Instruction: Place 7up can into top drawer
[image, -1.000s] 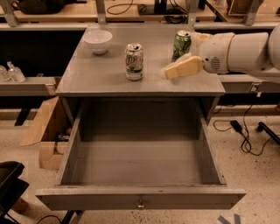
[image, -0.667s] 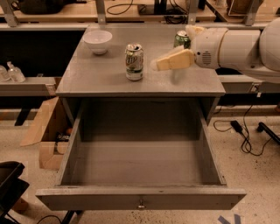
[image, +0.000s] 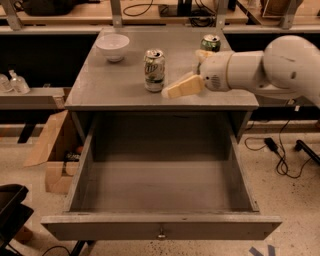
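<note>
**Hovering beside the 7up can, drawer wide open**

I see the 7up can (image: 154, 70) standing upright on the grey table top (image: 100, 87), near the front edge and about mid-width. It is a small pale silver-white can with green lettering on its side. Its silver lid has an opened tab.

My gripper (image: 182, 73) sits just to the right of the can, above the table. It is released and spread, grasping nothing. The lower tan finger (image: 183, 87) points left toward the can's base, with its tip just beside the can but apart from it. The white arm (image: 280, 70) comes in from the right edge.

A darker green can (image: 210, 42) stands behind the gripper, and a white bowl (image: 112, 46) sits at the back left.

Below, the top drawer (image: 160, 226) is pulled fully out, a deep grey box with a small metal knob (image: 161, 233) at the centre of its front panel.
</note>
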